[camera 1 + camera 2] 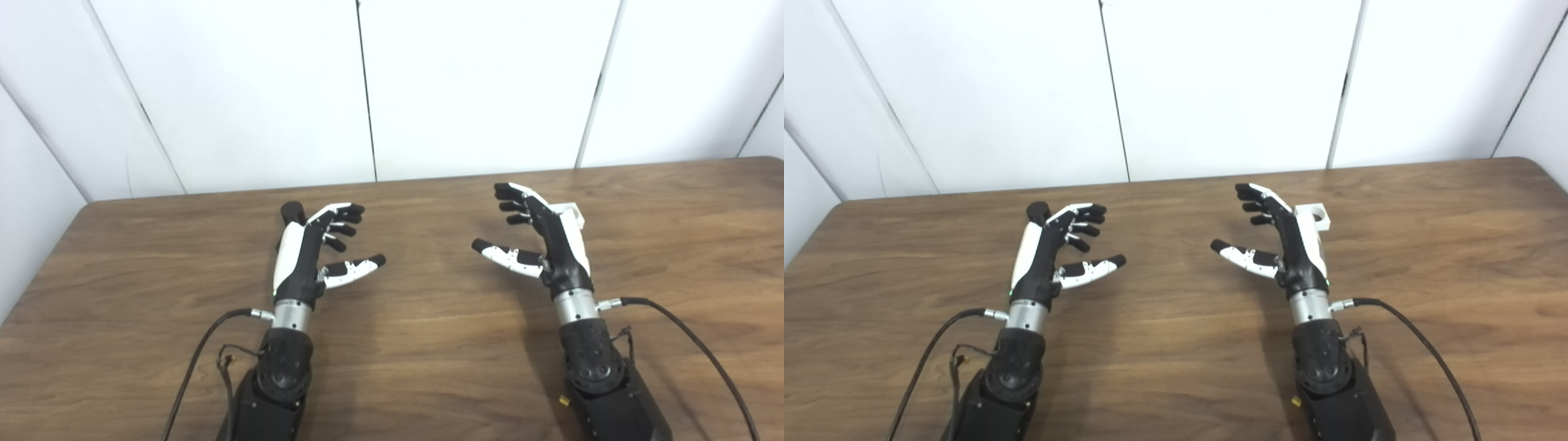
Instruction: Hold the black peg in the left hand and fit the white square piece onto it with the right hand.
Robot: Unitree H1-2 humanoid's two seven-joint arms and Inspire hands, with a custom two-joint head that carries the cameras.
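The black peg (293,212) stands on the wooden table (422,343), mostly hidden behind my left hand (318,248); only its rounded top shows, also in the right eye view as the peg (1038,212). My left hand is open, fingers curled and spread, thumb pointing right, holding nothing. The white square piece (1315,216) with a round hole lies on the table just behind and right of my right hand (1280,236). That hand is open too, palm facing left, thumb out, with nothing in it.
White wall panels (478,86) rise behind the table's far edge. Black cables (692,343) trail from both wrists across the table toward the near edge. Bare wood lies between the two hands.
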